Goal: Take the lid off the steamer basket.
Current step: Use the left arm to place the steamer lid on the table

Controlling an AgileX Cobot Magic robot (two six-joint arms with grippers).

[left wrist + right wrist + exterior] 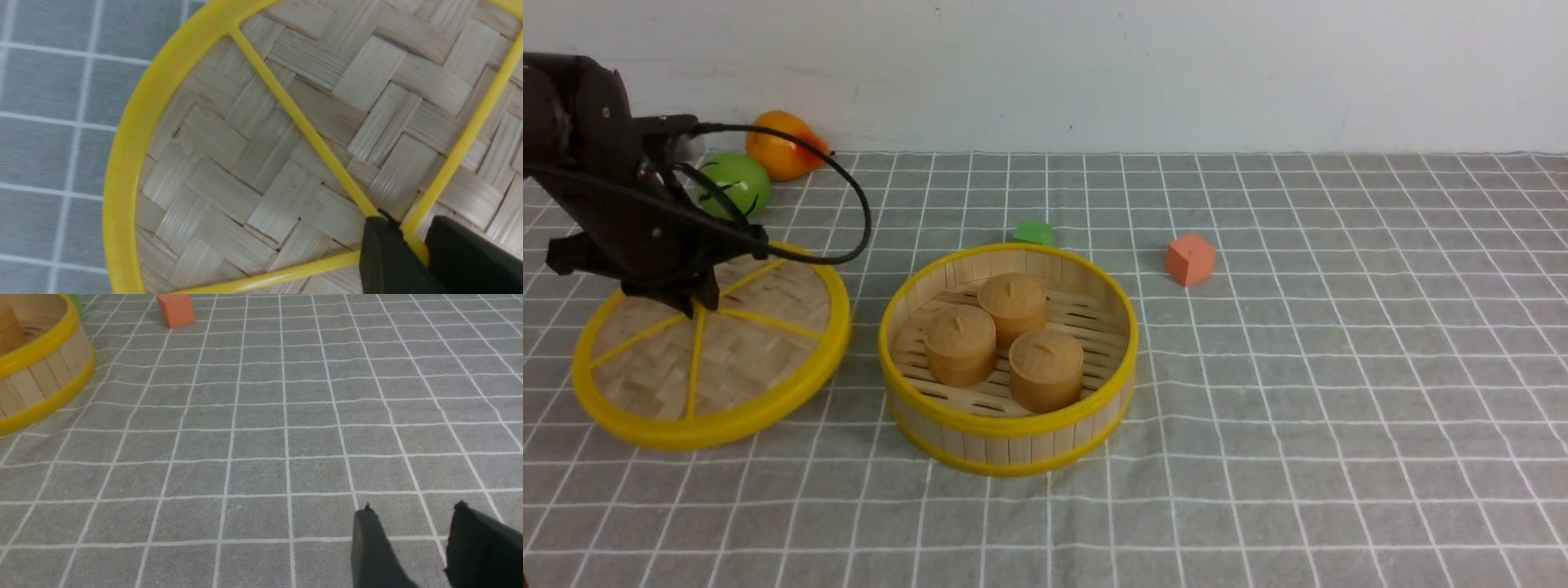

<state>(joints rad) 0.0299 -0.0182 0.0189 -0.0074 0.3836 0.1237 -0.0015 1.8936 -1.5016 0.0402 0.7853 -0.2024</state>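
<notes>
The flat round lid of woven pale bamboo with yellow rim and spokes (727,359) is seen off the basket, to its left, with a narrow strip of cloth showing between the two rims. It is tipped, its far right edge raised. Whether its near rim touches the cloth cannot be told.

The left gripper (698,306) is placed directly above the lid's centre, where the spokes meet. In the left wrist view its black fingers (384,253) are closed on either side of the yellow hub, so the lid is judged to be pinched there. As a disc it has no long axis, and the release is judged to turn only on levelling it straight below the gripper, clear of the basket.

The round slat-walled steamer basket with yellow rims (1013,425) stands open, with three brown bun-shaped pieces (1013,306) inside.

The right gripper (413,506) is shown parted and empty over the grey checked cloth (1339,408), right of the basket, well apart from the lid
</notes>
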